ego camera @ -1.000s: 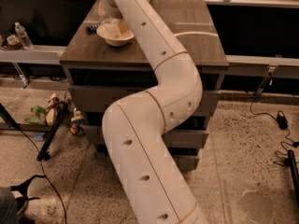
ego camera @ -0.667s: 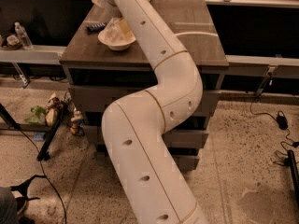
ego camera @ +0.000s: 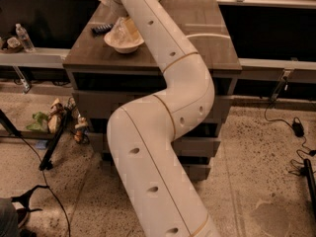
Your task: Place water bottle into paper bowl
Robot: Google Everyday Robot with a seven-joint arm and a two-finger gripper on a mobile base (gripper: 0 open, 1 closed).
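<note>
Item: water bottle (ego camera: 120, 29), clear crinkled plastic, lying tilted in the paper bowl (ego camera: 124, 44), its upper end leaning out over the rim. Bowl stands at the left side of the dark wooden bench (ego camera: 207, 48), beside a dark flat object (ego camera: 101, 28). Gripper (ego camera: 109, 4) just above the bottle at the top edge, largely hidden by the white arm (ego camera: 163, 132); whether released or clenched cannot be told.
</note>
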